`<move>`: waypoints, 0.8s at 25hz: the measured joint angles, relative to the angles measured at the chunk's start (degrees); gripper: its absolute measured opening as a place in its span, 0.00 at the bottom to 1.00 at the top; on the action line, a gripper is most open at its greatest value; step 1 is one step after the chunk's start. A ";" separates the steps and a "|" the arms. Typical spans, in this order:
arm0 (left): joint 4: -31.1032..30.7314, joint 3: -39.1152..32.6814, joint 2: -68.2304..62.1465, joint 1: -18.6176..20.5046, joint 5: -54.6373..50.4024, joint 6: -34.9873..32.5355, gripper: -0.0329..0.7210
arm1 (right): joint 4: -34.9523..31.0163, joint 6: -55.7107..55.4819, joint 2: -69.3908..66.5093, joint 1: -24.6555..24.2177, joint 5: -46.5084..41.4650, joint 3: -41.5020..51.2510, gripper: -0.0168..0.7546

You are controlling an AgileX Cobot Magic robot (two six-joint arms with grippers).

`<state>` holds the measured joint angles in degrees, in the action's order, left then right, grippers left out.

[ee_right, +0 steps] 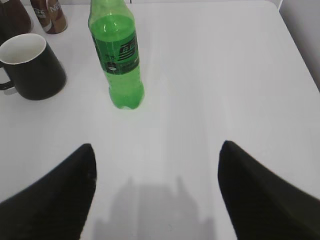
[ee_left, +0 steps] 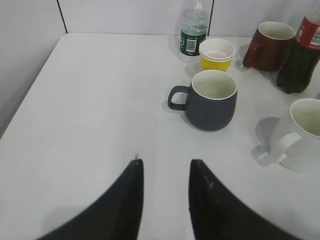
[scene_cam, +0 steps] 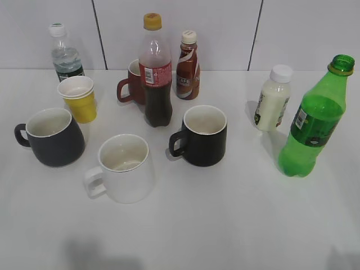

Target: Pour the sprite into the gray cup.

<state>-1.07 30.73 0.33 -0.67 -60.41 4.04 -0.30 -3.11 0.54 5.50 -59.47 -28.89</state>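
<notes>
1. Two claws are mine, both bare and gripping nothing. My left gripper (ee_left: 165,200) shows two dark curved fingers with a narrow gap between them, parted over white tabletop. My right gripper (ee_right: 157,192) has its fingers spread wide, also above bare table.
2. On the right side of the white table (scene_cam: 225,225) stands the sprite (scene_cam: 315,121), a tall translucent green plastic bottle, upright, with a green cap and a dark green label. It sits ahead of my right claw, slightly left of center, well apart from it.
3. At the far left is the gray cup (scene_cam: 52,136), a wide, rounded dark gray ceramic mug with a white inside; its loop handle points left. It stands ahead of my left claw, apart from it.
4. Between the two stand a white mug (scene_cam: 122,167) and a straight-sided black mug (scene_cam: 201,135), both glossy.
5. Behind the gray cup is a yellow paper cup (scene_cam: 79,98) with a white inside, and a small clear water bottle (scene_cam: 64,53).
6. Farther back are a cola bottle (scene_cam: 155,73) with a red label and yellow cap, a dark red mug (scene_cam: 133,83) partly hidden behind it, and a brown coffee bottle (scene_cam: 188,66).
7. One white milky bottle (scene_cam: 273,98) stands just left of the sprite.
</notes>
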 joint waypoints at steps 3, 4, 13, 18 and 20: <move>0.00 0.00 0.00 0.00 0.00 0.00 0.36 | 0.30 0.00 0.00 0.00 0.00 0.00 0.75; 0.00 0.00 0.00 0.00 0.00 0.00 0.36 | 0.30 0.00 0.00 0.00 0.00 0.00 0.75; 1.07 0.74 -3.15 0.00 3.93 0.00 0.36 | 0.30 0.00 0.00 0.00 0.00 0.00 0.75; -8.01 -3.10 -16.53 0.05 38.83 0.00 0.36 | 0.30 0.00 0.00 0.00 0.00 0.00 0.75; -9.53 -6.06 -25.11 0.06 50.73 0.00 0.36 | 0.30 0.00 0.00 0.00 0.00 0.00 0.75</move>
<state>-10.59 24.67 -24.78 -0.61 -9.68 4.04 0.00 -3.11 0.54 5.50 -59.47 -28.89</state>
